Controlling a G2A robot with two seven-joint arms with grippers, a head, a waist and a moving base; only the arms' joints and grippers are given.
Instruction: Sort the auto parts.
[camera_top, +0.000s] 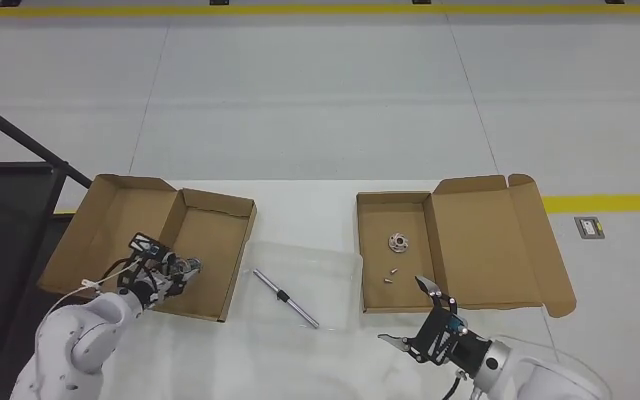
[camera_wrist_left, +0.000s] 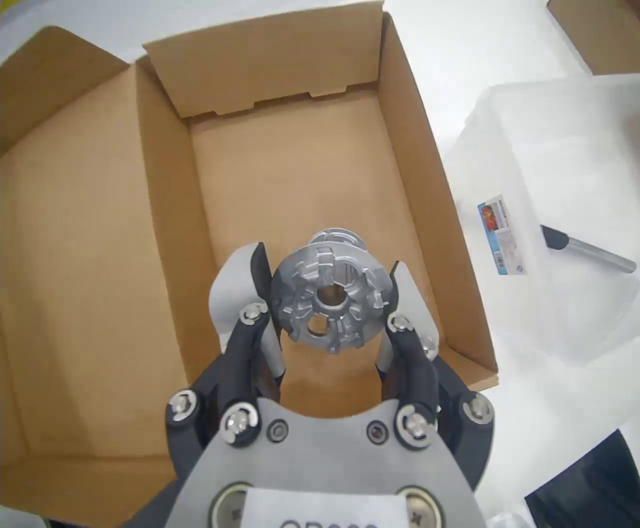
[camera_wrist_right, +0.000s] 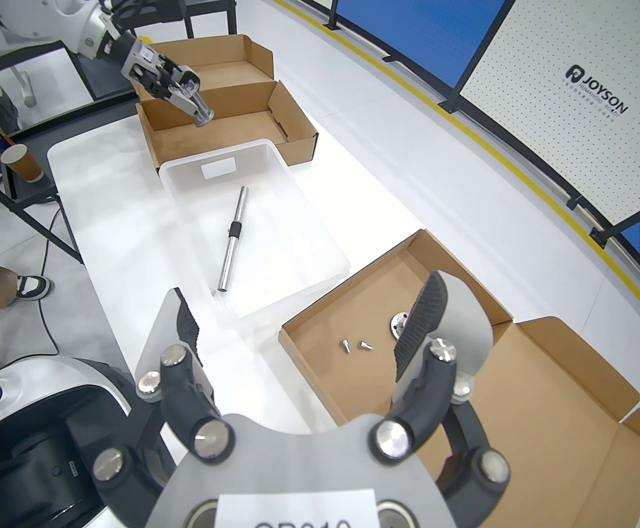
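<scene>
Left end effector (camera_wrist_left: 327, 285) clamps the toothed hub (camera_wrist_left: 327, 307) above the cardboard box (camera_wrist_left: 280, 170). Advise lowering before release (right end effector (camera_wrist_right: 307, 295) gapes wide).

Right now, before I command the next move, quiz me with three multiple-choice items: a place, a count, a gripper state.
1. Where does the metal rod lie?
A. on the bare table
B. in the clear bin
C. on the floor

2. How many small screws lie in the right box?
A. one
B. two
C. four

3. The left gripper is:
A. open and empty
B. shut on nothing
C. shut on the round metal part

Answers:
1 B, the bin's walls enclose the rod.
2 B, a pair lies beside the flanged disc.
3 C, both fingers press the part's rim over the left box.
</scene>
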